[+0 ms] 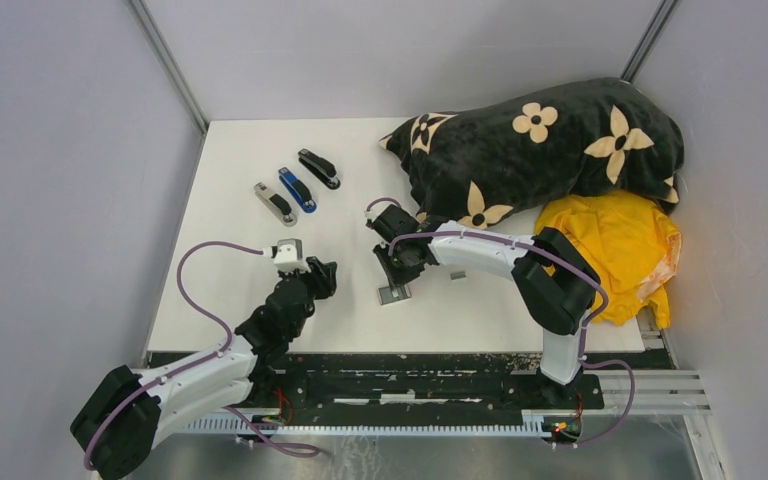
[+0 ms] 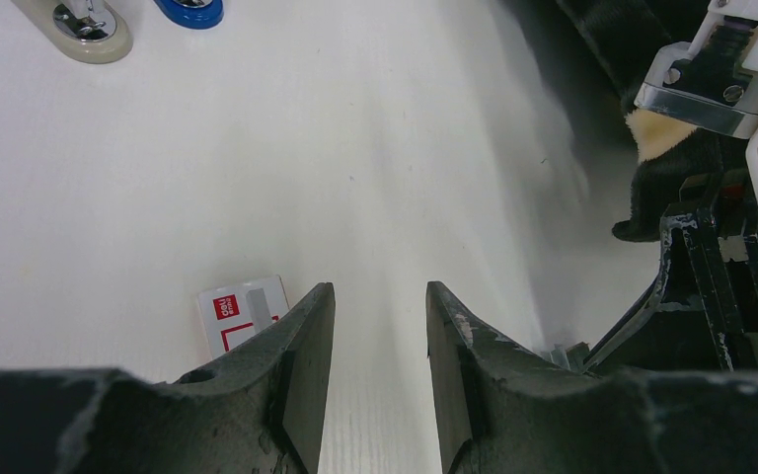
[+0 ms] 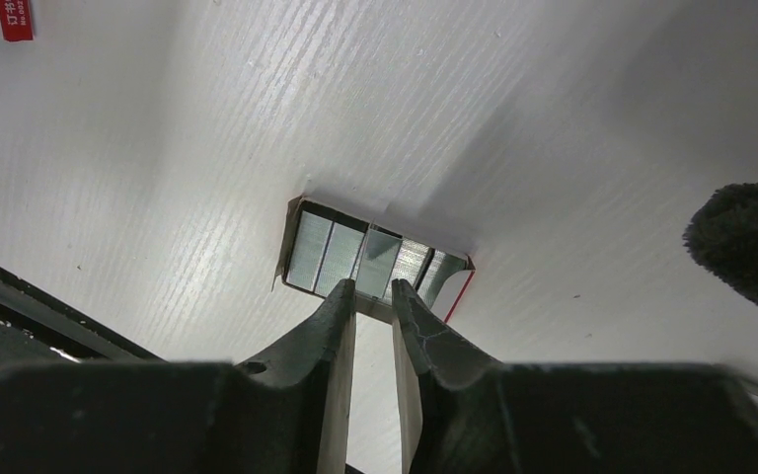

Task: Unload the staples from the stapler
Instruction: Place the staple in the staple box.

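Staples point(image 3: 318, 252): laid side by side, lengthwise toward right pincer point(image 3: 375, 288).
Right pincer: nearly closed over them; grip cannot be told.
Left pincer point(image 2: 380, 288): held apart, empty.

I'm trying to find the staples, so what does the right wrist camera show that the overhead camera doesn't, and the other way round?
Only the right wrist view shows the grey staples lying in rows inside the open box, with the right hand pointed at them, its fingers nearly together. Only the overhead view shows three staplers, the left hand and a yellow cloth. Both show the box, the white table and the black blanket.
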`<state>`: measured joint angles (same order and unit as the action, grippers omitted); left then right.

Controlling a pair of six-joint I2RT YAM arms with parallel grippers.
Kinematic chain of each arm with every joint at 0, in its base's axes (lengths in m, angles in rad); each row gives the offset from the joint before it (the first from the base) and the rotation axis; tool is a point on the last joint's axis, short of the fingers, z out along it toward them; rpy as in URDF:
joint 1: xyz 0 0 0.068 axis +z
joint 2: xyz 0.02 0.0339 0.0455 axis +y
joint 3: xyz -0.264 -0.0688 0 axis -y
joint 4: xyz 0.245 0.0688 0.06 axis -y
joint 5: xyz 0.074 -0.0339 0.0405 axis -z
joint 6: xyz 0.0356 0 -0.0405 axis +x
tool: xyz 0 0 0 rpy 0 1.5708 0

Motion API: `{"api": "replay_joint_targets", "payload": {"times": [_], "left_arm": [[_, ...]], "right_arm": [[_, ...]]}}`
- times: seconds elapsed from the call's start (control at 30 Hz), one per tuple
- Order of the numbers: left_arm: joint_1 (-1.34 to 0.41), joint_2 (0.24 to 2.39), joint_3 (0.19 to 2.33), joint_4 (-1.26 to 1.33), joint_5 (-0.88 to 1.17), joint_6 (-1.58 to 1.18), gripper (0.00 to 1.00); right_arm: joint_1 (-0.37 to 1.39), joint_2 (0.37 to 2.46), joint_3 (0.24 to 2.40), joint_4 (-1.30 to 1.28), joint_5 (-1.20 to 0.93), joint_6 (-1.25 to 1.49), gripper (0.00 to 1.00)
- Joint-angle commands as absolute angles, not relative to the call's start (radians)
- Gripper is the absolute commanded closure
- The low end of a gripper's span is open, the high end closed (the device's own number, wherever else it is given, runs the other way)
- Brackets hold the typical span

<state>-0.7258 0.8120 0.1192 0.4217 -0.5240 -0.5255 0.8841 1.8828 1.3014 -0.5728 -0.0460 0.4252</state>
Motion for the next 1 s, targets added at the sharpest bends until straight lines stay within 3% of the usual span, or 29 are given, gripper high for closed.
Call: {"api": "replay_joint_targets", "payload": {"times": [0.0, 0.3, 0.97], "left_arm": [[-0.722, 0.813, 0.115, 0.477, -0.565, -0.492, 0.53], [-0.722, 0.819, 0.12, 0.479, -0.557, -0.49, 0.53], [-0.721, 0.802, 0.109, 0.48, -0.557, -0.489, 0.53]], "right_arm": [[0.888, 1.881, 1.346, -0.562, -0.028, 0.418, 0.74], [0.83, 1.875, 1.389, -0.537, -0.125, 0.394, 0.74], [0.823, 1.994, 1.47, -0.598, -0.104, 0.31, 0.87]]}}
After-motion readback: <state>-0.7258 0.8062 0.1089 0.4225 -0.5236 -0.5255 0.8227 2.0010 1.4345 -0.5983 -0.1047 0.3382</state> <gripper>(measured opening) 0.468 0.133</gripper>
